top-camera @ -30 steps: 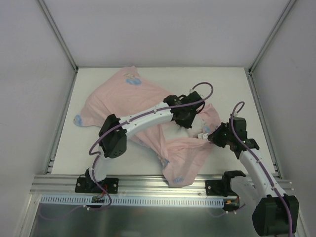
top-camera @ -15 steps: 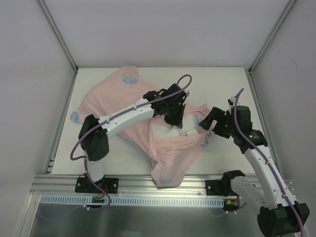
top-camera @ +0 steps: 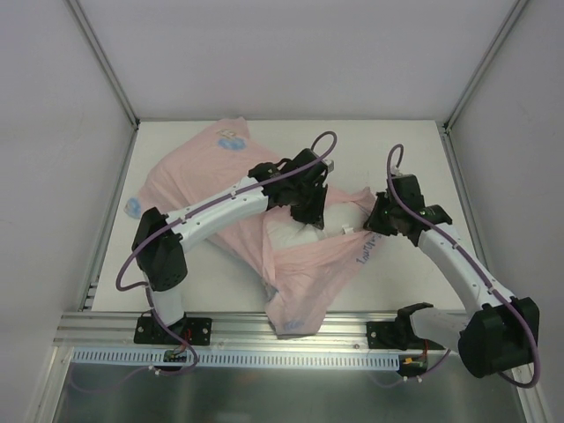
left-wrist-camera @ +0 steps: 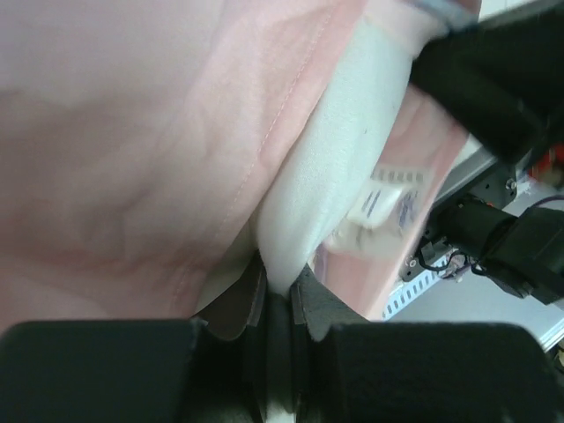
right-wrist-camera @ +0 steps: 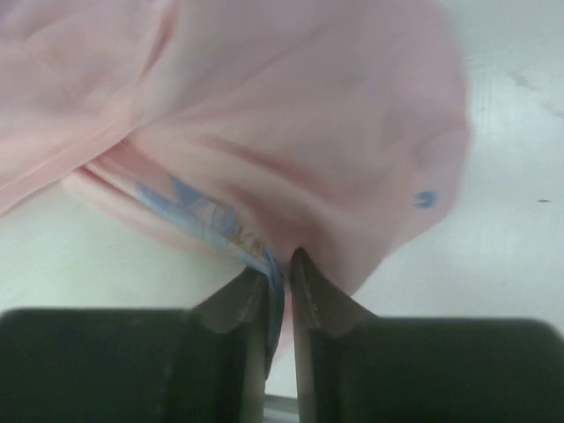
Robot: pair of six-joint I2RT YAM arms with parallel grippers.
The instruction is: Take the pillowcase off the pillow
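The pink pillowcase (top-camera: 203, 181) lies inside out across the table, from the far left down to the front edge. The white pillow (top-camera: 295, 231) shows through its open mouth in the middle. My left gripper (top-camera: 310, 214) is shut on the pillow's white edge (left-wrist-camera: 326, 176) inside the opening; a white tag (left-wrist-camera: 388, 198) hangs beside it. My right gripper (top-camera: 377, 220) is shut on the pillowcase's edge (right-wrist-camera: 264, 159) at the right of the opening, with a strip of the blue printed face (right-wrist-camera: 211, 220) showing at the pinch.
The white table (top-camera: 397, 150) has grey walls at the back and both sides. A metal rail (top-camera: 264, 330) runs along the front edge, where the pillowcase's lower flap (top-camera: 304, 304) hangs.
My left arm has swung left, drawing the pillow with it. My right gripper has moved up and back with the pillowcase's edge. The opening has widened and more white pillow shows.
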